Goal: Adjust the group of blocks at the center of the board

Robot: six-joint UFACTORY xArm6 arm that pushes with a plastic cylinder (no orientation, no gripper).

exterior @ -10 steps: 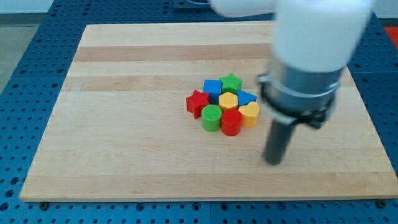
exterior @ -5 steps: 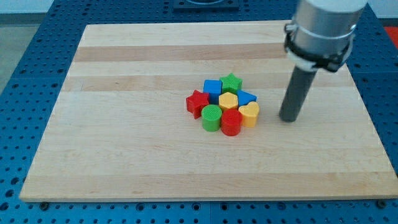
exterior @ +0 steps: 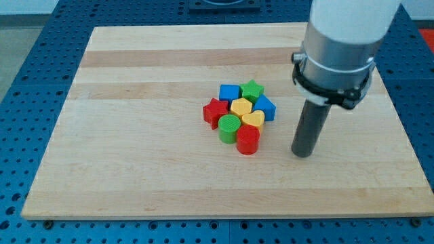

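Pincer: none fitted, so no open or closed state. My tip (exterior: 302,154) rests on table (exterior: 135,169), right of red cylinder (exterior: 248,140), apart from the block cluster.

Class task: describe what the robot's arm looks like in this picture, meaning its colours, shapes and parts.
A wide white cylindrical body leads down into a grey collar ringed by a black clamp-like bracket. Below it hangs a straight dark rod, round in section, ending in my tip. No cables or markings show.

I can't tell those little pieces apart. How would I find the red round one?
Look at the cluster of blocks in the middle of the wooden board. The red cylinder sits at its edge nearest the view's bottom, just below the yellow heart. The only other red piece, the red star, is spiky.
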